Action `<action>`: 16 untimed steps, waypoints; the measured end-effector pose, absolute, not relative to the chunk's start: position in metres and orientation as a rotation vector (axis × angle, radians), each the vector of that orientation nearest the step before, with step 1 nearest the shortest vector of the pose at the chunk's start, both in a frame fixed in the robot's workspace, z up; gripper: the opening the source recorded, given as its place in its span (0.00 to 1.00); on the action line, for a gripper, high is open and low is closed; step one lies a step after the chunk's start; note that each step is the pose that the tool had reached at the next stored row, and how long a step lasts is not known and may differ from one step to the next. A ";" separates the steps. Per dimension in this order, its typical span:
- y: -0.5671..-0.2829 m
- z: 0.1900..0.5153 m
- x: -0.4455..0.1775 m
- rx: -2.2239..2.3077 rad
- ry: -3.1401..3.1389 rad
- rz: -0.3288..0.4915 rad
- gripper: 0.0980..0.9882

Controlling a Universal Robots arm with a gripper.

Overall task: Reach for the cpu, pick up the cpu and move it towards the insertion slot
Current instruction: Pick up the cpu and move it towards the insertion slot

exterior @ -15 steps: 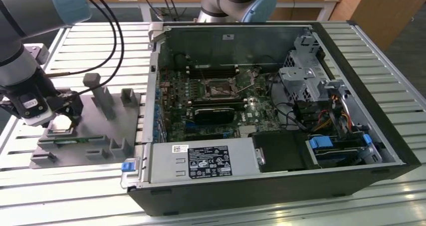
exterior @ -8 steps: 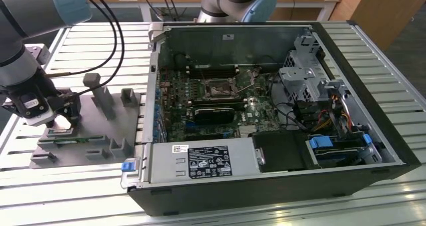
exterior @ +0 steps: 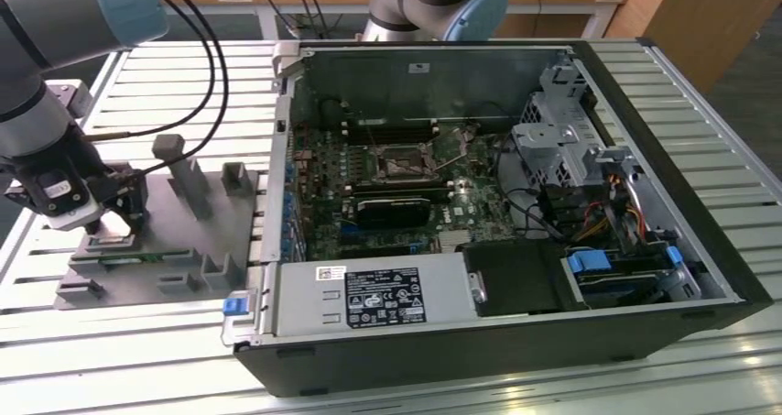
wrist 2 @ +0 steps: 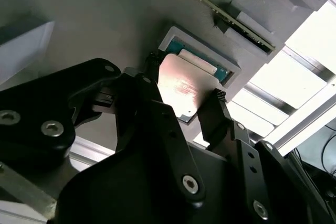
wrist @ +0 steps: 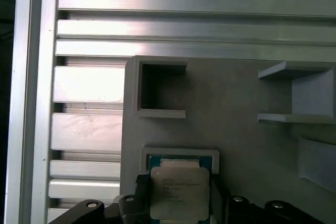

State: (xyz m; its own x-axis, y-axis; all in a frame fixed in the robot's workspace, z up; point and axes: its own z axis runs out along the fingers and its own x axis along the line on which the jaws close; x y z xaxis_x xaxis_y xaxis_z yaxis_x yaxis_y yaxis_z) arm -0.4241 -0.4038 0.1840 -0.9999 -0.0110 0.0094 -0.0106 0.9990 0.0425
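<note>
The cpu [wrist 2: 185,85] is a small silvery square chip, gripped on two opposite edges between my black fingers [wrist 2: 152,74]. It sits just over a grey-framed pocket [wrist 2: 231,77] in the grey fixture plate. In the first wrist view the cpu [wrist: 179,192] covers most of that pocket [wrist: 178,152]. My gripper [exterior: 108,224] is low over the fixture plate [exterior: 183,213] at the exterior view's left. The insertion slot [exterior: 401,163] is a square black socket on the motherboard inside the open computer case, well off to the exterior view's right of the gripper.
The fixture plate carries upright grey blocks [exterior: 183,172] and a green memory stick [exterior: 128,256] beside the gripper. The case's metal wall [exterior: 284,149] stands between plate and motherboard. A black card [exterior: 394,212] and cables [exterior: 574,213] lie inside the case. Slatted aluminium table [exterior: 183,67] all around.
</note>
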 end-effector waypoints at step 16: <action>-0.404 0.218 -0.424 0.014 -3.131 -0.067 0.50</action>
